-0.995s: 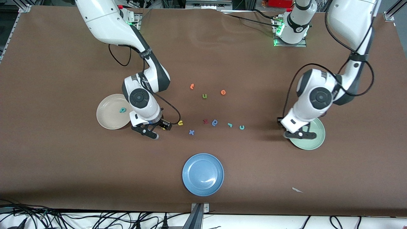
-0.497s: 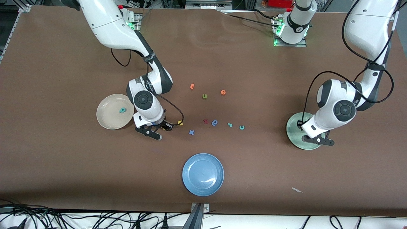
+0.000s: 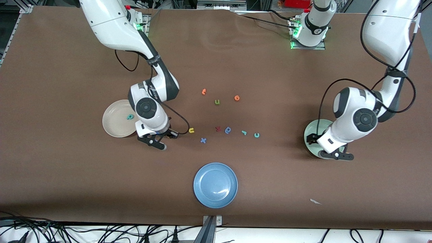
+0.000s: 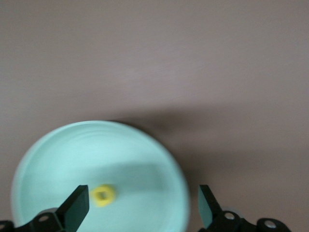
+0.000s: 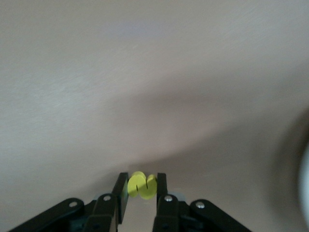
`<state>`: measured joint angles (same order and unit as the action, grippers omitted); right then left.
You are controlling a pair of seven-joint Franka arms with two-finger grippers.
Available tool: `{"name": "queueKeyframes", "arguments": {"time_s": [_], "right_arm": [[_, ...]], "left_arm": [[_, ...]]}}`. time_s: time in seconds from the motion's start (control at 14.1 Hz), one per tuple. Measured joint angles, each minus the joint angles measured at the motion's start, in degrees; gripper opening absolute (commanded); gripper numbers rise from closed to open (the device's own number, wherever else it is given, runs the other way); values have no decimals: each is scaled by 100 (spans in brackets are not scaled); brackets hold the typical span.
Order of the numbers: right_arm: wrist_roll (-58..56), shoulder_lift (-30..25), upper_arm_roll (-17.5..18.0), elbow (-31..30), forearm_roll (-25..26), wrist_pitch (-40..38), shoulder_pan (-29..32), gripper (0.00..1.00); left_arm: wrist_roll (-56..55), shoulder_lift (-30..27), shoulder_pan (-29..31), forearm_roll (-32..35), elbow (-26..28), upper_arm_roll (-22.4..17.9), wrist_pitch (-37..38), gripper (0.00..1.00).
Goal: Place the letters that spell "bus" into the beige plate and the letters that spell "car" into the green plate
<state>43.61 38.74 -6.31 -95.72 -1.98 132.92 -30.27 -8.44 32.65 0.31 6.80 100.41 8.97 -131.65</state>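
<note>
The right gripper (image 5: pixel 141 187), just beside the beige plate (image 3: pixel 114 123), pinches a yellow letter (image 5: pixel 141 185), probably the s: light, squashy foam, best nipped by its outer edges. The left gripper (image 4: pixel 142 208) hangs spread wide over the green plate (image 4: pixel 58 159), where a yellow a (image 4: pixel 103 195) lies.

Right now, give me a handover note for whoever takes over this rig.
Right gripper: shut on the yellow s, just beside the beige plate.
Left gripper: open over the green plate, where the yellow a lies.
Done: teal b in the beige plate, a in the green.
Left: the s into beige; green u to beige; teal r and teal c to green.
</note>
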Motion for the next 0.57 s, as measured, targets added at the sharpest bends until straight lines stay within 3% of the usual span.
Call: {"name": "queueKeyframes", "arguments": {"time_s": [0.21,0.57], "right_arm": [[-773,-418,-397,-330,-8,-285,79,17],[-2552,-1306,-1246,-1725,-95,-311,132,18]], "left_arm": [[-1136,331,-750,-109,-324,14,0,100],[-1992,716,-1475,-113,-688,20,0,99]]}}
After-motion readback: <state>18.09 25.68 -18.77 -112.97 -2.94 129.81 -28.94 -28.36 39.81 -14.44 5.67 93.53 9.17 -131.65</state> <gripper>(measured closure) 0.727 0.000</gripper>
